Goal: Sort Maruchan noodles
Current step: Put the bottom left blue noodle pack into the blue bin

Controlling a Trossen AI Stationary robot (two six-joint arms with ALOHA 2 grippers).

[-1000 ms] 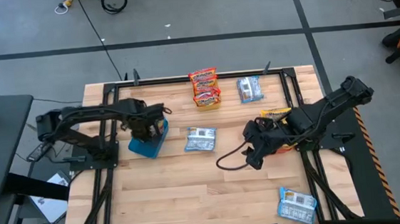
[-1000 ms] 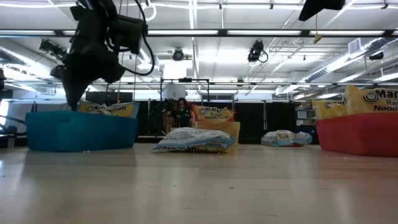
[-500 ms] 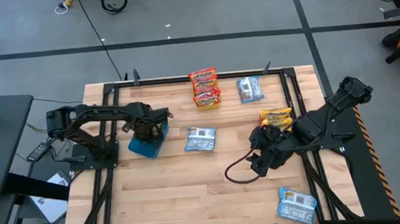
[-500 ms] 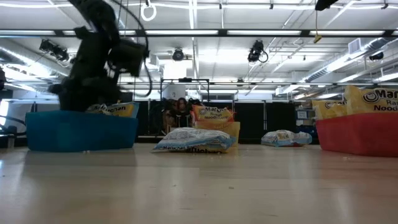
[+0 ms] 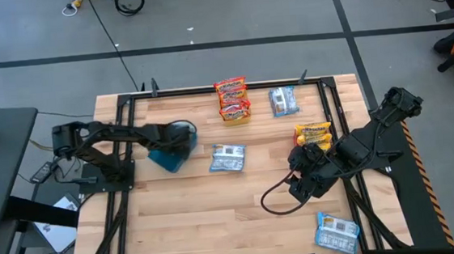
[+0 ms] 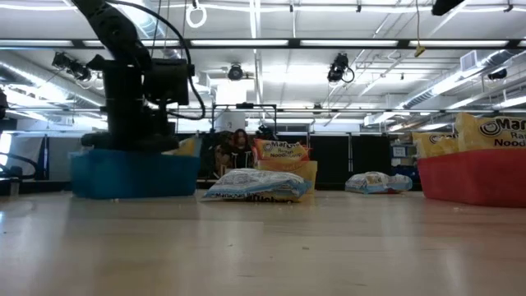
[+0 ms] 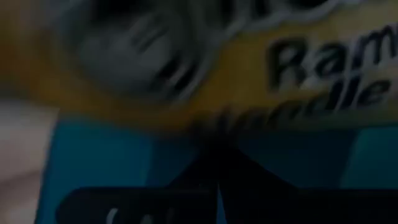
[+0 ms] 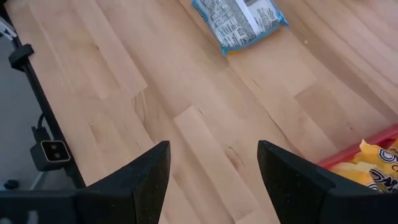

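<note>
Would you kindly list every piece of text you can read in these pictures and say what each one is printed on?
"Ram..." over "Noodle": yellow packet close to the left wrist camera, cut off and blurred.
"Ra..." over "Noodle": yellow packet standing in the red bin, cut off by the picture's edge.
Print on the blue-and-white packets and the far yellow packet: too small to read.

The high view looks straight down on the whole table [image 5: 218,217]. The low view looks level across it. Both share the blue bin [image 5: 167,158], at nine o'clock from above.
</note>
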